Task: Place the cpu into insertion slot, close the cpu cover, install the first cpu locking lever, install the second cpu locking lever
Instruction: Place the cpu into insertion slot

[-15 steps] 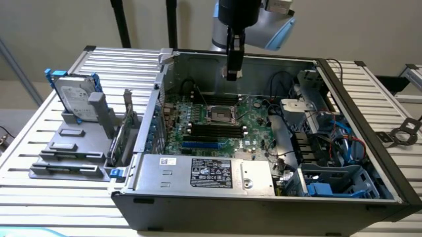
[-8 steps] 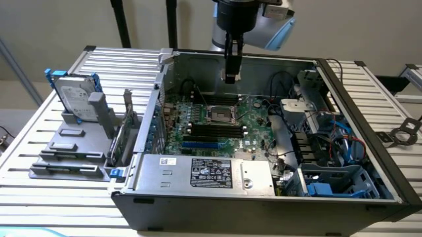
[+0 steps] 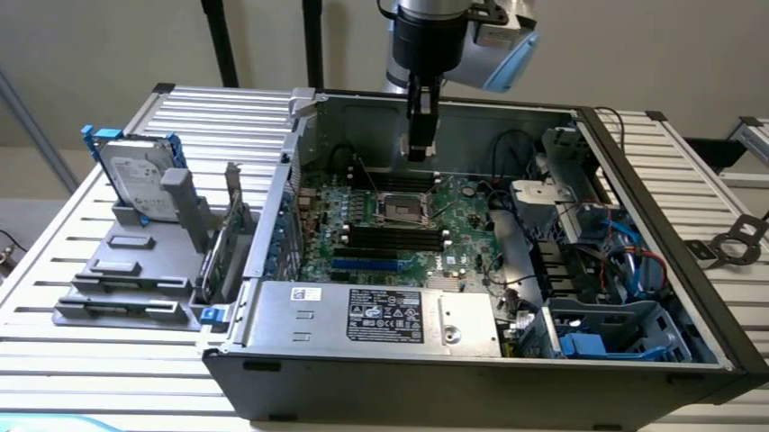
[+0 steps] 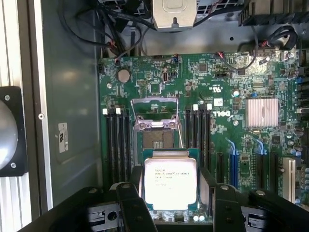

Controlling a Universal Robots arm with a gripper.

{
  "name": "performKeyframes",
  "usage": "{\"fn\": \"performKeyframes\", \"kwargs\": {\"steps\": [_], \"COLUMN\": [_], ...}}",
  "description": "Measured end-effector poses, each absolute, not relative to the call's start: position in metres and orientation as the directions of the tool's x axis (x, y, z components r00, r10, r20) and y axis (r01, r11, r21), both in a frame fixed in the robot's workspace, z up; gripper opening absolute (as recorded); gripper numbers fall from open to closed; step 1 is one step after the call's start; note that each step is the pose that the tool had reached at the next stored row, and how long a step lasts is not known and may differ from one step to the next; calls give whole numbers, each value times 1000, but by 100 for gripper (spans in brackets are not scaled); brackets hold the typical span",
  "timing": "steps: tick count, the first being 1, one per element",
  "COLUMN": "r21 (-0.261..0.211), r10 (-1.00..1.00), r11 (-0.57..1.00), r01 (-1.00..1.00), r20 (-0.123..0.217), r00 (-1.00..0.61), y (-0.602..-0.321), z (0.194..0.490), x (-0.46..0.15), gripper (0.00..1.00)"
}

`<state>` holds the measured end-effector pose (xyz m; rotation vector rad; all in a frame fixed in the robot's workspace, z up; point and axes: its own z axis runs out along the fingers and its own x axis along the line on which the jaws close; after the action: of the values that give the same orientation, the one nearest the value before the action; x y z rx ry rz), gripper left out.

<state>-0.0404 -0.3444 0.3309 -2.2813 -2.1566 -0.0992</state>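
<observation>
Pincer: closed on the cpu, with a black finger on each of two opposite edges. We judge that this edge grip leaves the underside free for seating. In the exterior view the pincer hangs inside the open case, at twelve o'clock of the insertion slot and apart from it.
Cpu: held flat with its printed silver top facing the wrist camera, so we take it that the contact side faces the board. It is not yet in the socket.
Insertion slot: a black-framed square, bare at its centre and partly hidden behind the chip. It looks ready to receive.
Cpu cover: a silvery frame swung up off the socket, which we read as the reason the slot is exposed.
Locking lever: a thin rod standing free beside the socket, not latched. The second lever stands free too.
Memory sticks: long and black, at six o'clock of the slot in the exterior view.
Green board: lies flat on the floor of the case.
Power supply: a grey box at six o'clock of the board in the exterior view.
Hard drive: upright on a grey stand outside the case, at nine o'clock in the exterior view, well apart from the work.
</observation>
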Motion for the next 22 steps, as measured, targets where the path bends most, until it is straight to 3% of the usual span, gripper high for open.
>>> {"fn": "performKeyframes", "kwargs": {"steps": [22], "r21": [43], "r10": [999], "r11": [-20], "r01": [999], "r20": [46], "r00": [18], "y": [-344], "z": [291], "x": [-41], "gripper": [55]}}
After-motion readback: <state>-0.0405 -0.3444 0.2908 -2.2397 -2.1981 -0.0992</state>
